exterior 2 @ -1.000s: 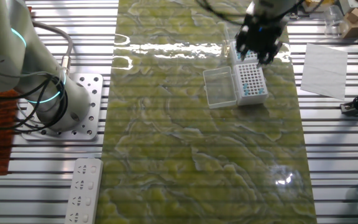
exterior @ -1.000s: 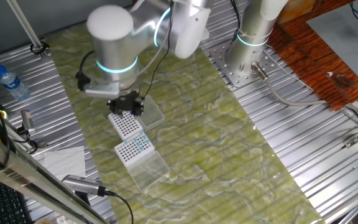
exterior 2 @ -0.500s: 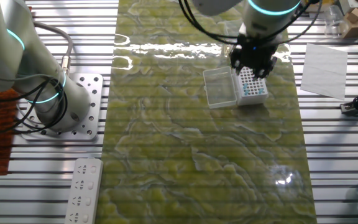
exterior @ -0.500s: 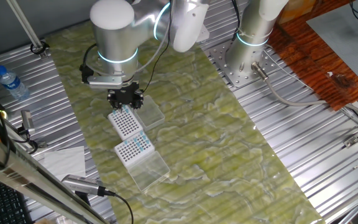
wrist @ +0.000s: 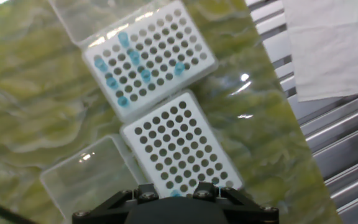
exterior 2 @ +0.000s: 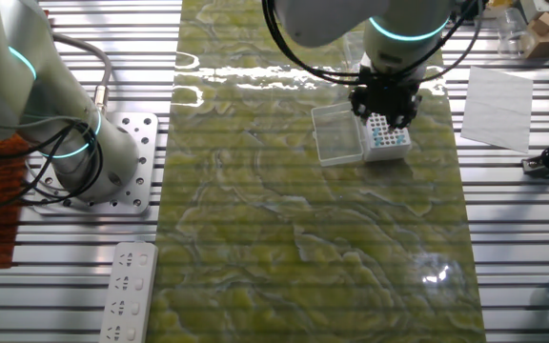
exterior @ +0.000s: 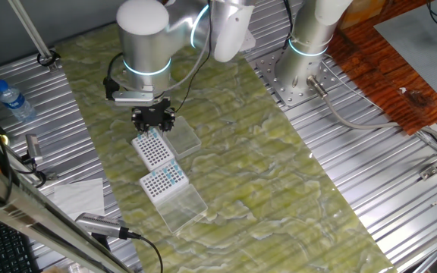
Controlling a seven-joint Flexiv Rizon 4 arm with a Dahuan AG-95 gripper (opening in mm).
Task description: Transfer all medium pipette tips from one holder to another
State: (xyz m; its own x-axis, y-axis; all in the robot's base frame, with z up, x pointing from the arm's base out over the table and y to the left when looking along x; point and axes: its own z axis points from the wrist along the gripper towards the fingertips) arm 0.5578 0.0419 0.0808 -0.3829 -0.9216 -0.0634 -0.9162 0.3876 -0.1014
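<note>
Two white tip holders lie end to end on the green mat. The farther holder [wrist: 148, 59] carries several medium pipette tips [wrist: 120, 68] with light-blue tops. The nearer holder [wrist: 179, 146] is mostly bare holes, with a few blue tips [wrist: 176, 193] at its edge right under my hand. My gripper [exterior: 152, 120] hangs low over that end of the sparse holder [exterior: 153, 149], with the fuller holder [exterior: 164, 180] beyond it. From the other side, the gripper [exterior 2: 385, 100] hides the fuller holder, and the sparse one [exterior 2: 385, 136] shows below it. The fingertips are visible.
A clear lid [wrist: 89, 177] hinges off the sparse holder's side, and another clear lid [wrist: 98, 12] off the fuller one. White paper [wrist: 334, 43] lies on the ribbed metal beside the mat. A water bottle [exterior: 14, 102] and the second arm's base [exterior: 302, 72] stand farther off.
The arm's wrist has swung round and the gripper has shifted a short way, settling over the far end of the sparse holder. The holders have not moved.
</note>
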